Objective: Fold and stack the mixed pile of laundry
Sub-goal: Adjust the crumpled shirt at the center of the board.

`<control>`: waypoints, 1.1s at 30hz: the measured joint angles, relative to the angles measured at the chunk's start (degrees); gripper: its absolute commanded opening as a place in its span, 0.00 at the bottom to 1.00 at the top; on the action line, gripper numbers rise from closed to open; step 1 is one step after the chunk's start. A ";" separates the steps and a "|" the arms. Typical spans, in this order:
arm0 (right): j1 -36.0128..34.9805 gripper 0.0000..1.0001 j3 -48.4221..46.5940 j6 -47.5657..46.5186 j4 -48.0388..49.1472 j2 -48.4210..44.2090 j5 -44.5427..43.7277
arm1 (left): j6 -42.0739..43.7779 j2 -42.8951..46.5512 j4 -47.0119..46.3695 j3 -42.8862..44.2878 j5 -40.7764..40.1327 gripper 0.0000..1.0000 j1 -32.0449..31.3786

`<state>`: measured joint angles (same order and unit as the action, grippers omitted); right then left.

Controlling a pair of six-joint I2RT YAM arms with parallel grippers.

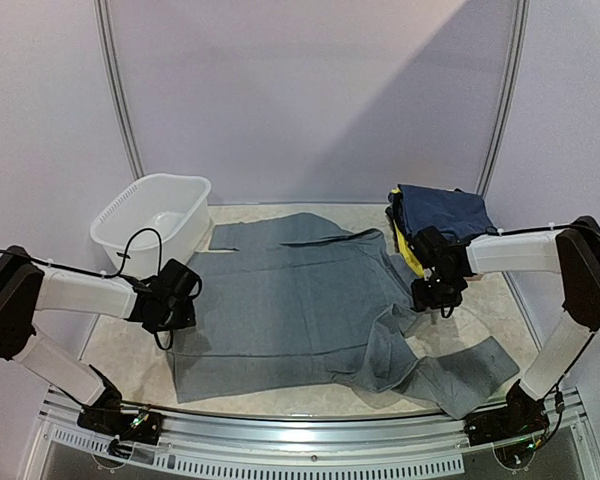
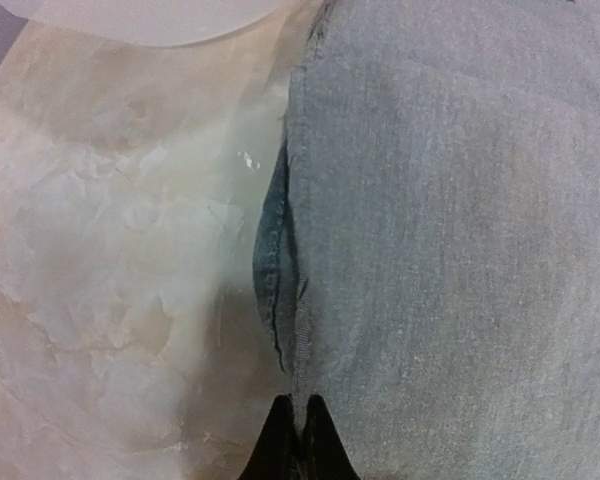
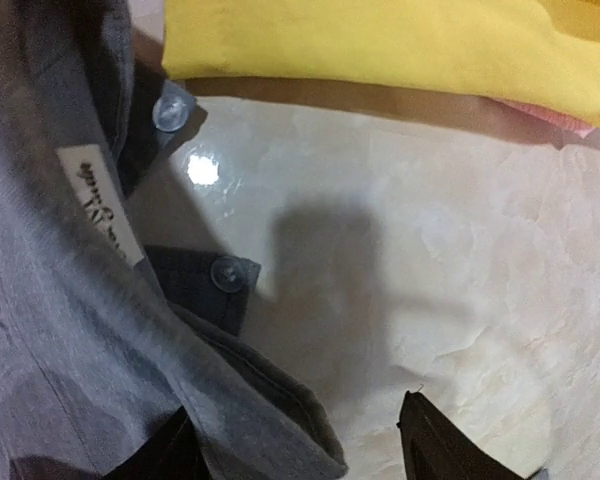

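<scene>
Fingers of the left arm [image 2: 278, 448] are pressed together at the left edge of the grey garment [image 1: 300, 300]; whether they grip its hem cannot be told. The right arm's fingers [image 3: 450, 450] stand apart at the garment's right edge, near its buttons [image 3: 225, 272]. The grey garment lies spread across the table [image 3: 430, 250]. Just beyond its far right corner sits a folded stack: navy top [image 1: 445, 210], yellow cloth [image 3: 380, 40], pink piece [image 3: 555, 115]. A white basin [image 1: 130, 250] stands off its far left corner.

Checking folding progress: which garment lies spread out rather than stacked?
The large grey garment, spread across the table; the navy piece and yellow piece sit folded in the far-right stack.
</scene>
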<state>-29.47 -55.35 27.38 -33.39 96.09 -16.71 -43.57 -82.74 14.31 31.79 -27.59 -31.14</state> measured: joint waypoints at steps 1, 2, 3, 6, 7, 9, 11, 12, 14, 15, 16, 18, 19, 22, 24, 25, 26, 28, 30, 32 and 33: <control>0.02 0.71 0.57 0.35 -0.37 -1.01 -0.04 | 0.00 0.39 0.00 -0.15 -0.11 0.00 0.11; 0.02 0.72 0.83 0.87 -0.81 -1.92 -0.11 | 0.02 0.68 -0.04 -0.26 -0.13 0.00 0.15; 0.02 0.72 1.03 1.11 -1.51 -3.06 -0.28 | 0.02 0.90 -0.07 -0.39 -0.15 0.00 0.17; 0.02 0.72 1.14 1.86 -3.56 -7.56 -0.66 | 0.02 1.36 -0.07 -0.74 -0.31 0.00 0.17; 0.02 0.72 1.18 2.08 -4.15 -9.53 -0.52 | 0.04 1.64 -0.04 -0.85 -0.37 0.01 0.17; -0.15 0.72 1.29 2.16 -4.87 -13.66 0.90 | 0.11 3.32 0.07 -1.40 -0.72 0.11 0.17; -0.72 0.72 1.31 1.90 -4.92 -17.42 2.80 | 0.48 6.16 0.42 -2.03 -1.29 0.18 0.17; -1.38 0.72 1.20 1.64 -4.74 -19.21 4.09 | 0.70 7.76 0.63 -2.21 -1.53 0.23 0.17; -3.30 0.72 0.17 0.81 -4.50 -21.59 7.04 | 1.46 10.29 0.98 -2.32 -1.81 0.35 0.17; -4.48 0.72 -0.96 0.63 -4.22 -21.94 8.28 | 1.62 11.50 1.05 -2.32 -1.88 0.42 0.17; -5.70 0.72 -2.67 0.39 -4.11 -21.73 9.29 | 1.77 12.48 1.01 -2.27 -1.92 0.48 0.17; -7.89 0.72 -6.67 0.17 -3.82 -19.80 10.19 | 2.56 13.49 1.25 -2.27 -2.10 0.59 0.02; -9.18 0.72 -9.22 0.00 -3.56 -18.12 10.34 | 2.75 13.90 1.44 -2.25 -2.21 0.66 -0.17; -12.41 0.73 -14.34 -0.50 -2.19 -11.74 10.58 | 3.80 15.54 2.19 -2.19 -2.99 0.74 -1.11; -13.81 0.72 -14.93 -0.66 -1.53 -8.07 11.04 | 4.76 17.25 2.56 -2.10 -3.50 0.73 -2.29; -14.23 0.72 -14.93 -0.63 -1.55 -6.27 11.37 | 5.55 17.86 2.49 -1.90 -3.56 0.71 -2.93; -14.53 0.72 -14.93 -0.63 -1.51 -4.79 11.63 | 6.08 18.10 2.34 -1.62 -3.48 0.69 -3.34; -14.69 0.72 -15.63 -0.63 -1.62 -1.88 12.46 | 7.58 17.64 1.84 -0.28 -2.73 0.66 -3.89; -14.67 0.72 -17.90 -0.68 -1.84 1.16 12.76 | 9.03 15.37 1.46 2.27 -1.25 0.63 -3.96; -14.67 0.72 -22.16 -0.76 -2.19 5.16 12.52 | 10.62 10.97 1.01 6.36 0.96 0.61 -4.02; -14.64 0.72 -24.44 -0.87 -2.38 7.19 12.28 | 11.32 8.02 0.72 8.79 2.23 0.59 -4.02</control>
<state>-44.12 -79.79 26.50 -35.77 103.28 -4.43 -32.25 -74.72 15.03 40.58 -25.36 -35.16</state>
